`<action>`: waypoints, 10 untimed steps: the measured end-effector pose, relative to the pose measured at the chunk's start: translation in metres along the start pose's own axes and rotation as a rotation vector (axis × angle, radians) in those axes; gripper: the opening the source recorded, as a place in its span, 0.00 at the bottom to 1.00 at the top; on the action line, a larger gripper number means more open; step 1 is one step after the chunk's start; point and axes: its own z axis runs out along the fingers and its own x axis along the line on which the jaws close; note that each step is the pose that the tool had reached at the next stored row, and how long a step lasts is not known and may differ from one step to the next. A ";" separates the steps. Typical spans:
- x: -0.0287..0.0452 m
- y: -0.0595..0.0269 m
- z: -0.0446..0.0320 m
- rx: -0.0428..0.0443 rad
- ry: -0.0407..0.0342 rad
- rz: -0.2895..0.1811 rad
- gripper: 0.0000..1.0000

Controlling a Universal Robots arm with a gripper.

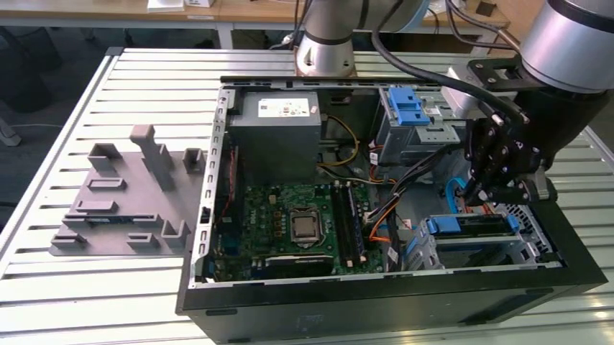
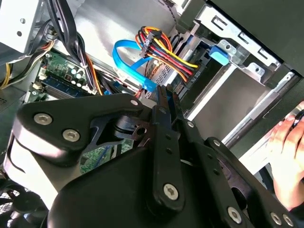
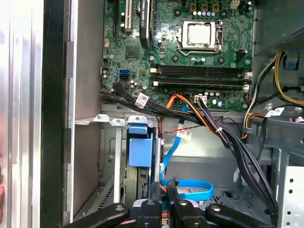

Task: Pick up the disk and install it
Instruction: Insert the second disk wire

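In the exterior view, the gripper (image 1: 489,190) hangs inside the open computer case (image 1: 384,302), at the frame's right, just above the disk (image 1: 470,225). The disk sits in the drive cage at the case's lower right, its blue frame showing along a dark edge. The second wrist view adds a hand (image 2: 289,156) at its right edge. In the first wrist view the fingers (image 3: 168,187) stand nearly together, apparently holding something, over a blue cable (image 3: 190,190).
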 end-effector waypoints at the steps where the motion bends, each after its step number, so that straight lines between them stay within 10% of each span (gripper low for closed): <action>1: 0.0003 0.0000 0.0004 0.0000 0.0021 0.000 0.16; 4: 0.0006 0.0000 0.0014 -0.0005 0.0174 -0.001 0.16; 10: 0.0047 0.0004 0.0067 -0.0005 0.0200 -0.001 0.16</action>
